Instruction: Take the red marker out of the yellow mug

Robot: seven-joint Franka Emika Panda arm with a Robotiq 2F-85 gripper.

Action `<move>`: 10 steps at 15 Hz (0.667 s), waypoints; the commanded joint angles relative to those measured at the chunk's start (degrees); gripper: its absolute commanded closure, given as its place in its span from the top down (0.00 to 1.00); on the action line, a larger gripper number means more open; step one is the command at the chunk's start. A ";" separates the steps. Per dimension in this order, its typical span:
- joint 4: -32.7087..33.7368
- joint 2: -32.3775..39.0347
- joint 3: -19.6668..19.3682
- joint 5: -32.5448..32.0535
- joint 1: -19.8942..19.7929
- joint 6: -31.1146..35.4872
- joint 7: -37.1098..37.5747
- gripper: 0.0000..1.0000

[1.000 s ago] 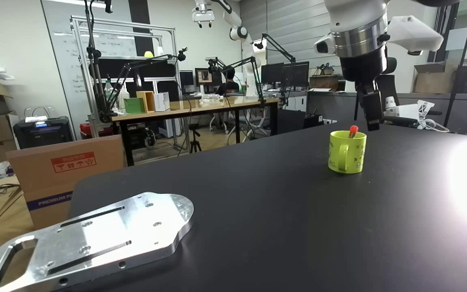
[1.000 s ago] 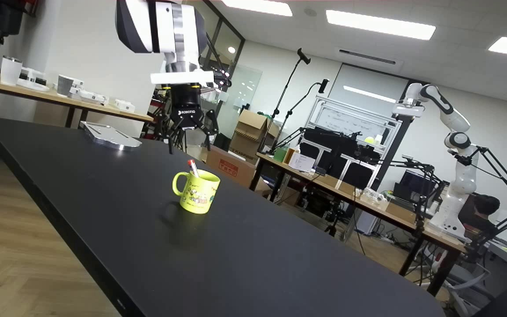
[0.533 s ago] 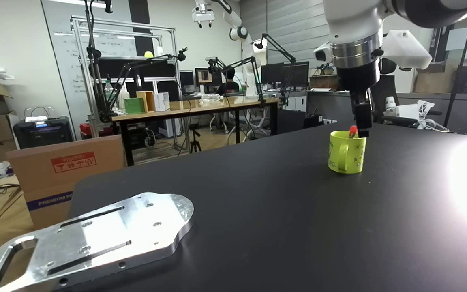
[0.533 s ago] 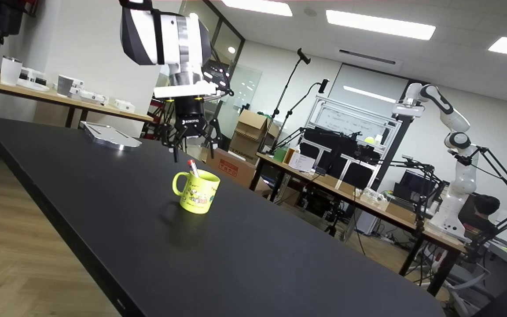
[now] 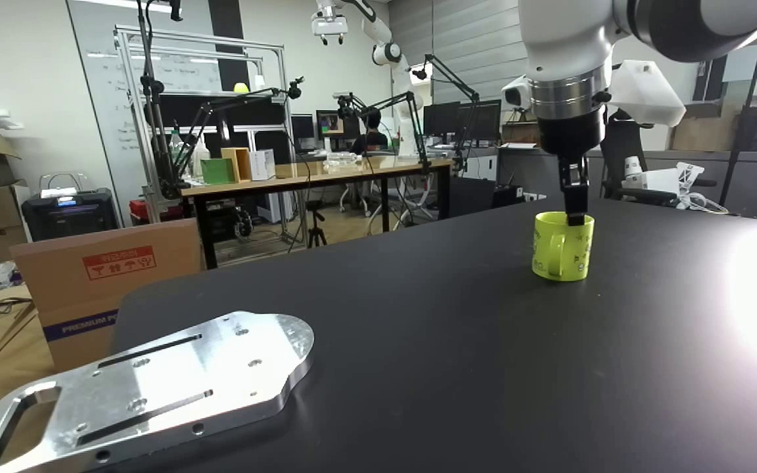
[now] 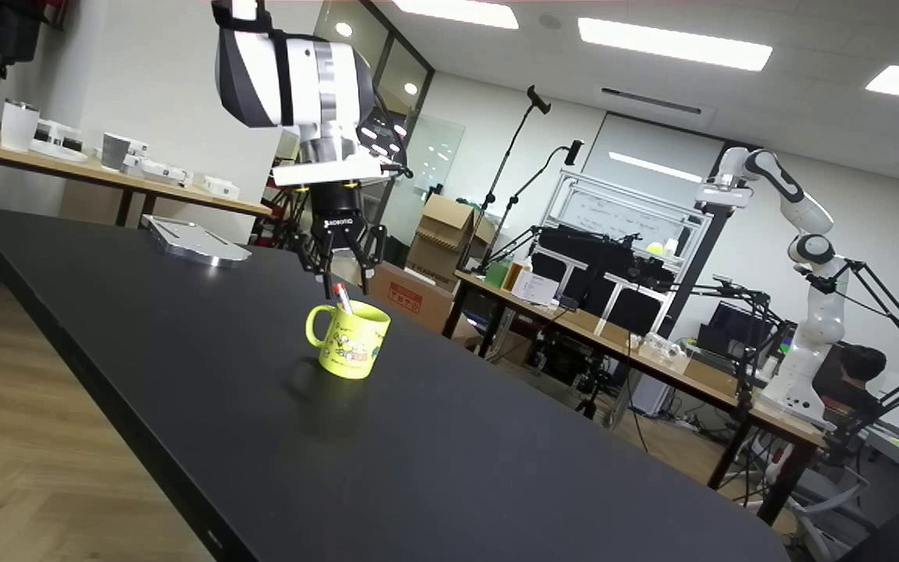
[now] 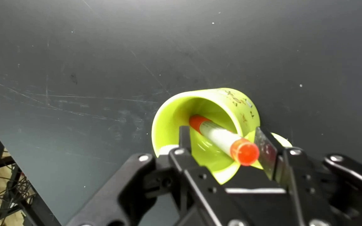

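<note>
Black end effector (image 7: 224, 139) stands partly spread, astride the ungripped red marker (image 7: 219, 136).

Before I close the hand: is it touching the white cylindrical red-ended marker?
Cannot tell. In the wrist view, the upper red end of the marker lies right beside one finger of the hand; neither contact nor gap shows plainly.

In an exterior view, marker (image 7: 217, 135) hidden behind hand (image 5: 575, 218), metal plate (image 5: 181, 374) cut off
</note>
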 commanded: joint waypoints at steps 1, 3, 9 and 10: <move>1.23 0.92 -0.42 0.26 0.72 1.24 2.43 0.25; 1.22 0.93 -0.65 0.26 0.83 2.00 2.85 0.12; -0.76 -3.63 0.51 7.93 -0.84 1.97 0.58 0.05; -1.44 -5.27 0.39 9.55 -0.73 1.65 0.42 0.05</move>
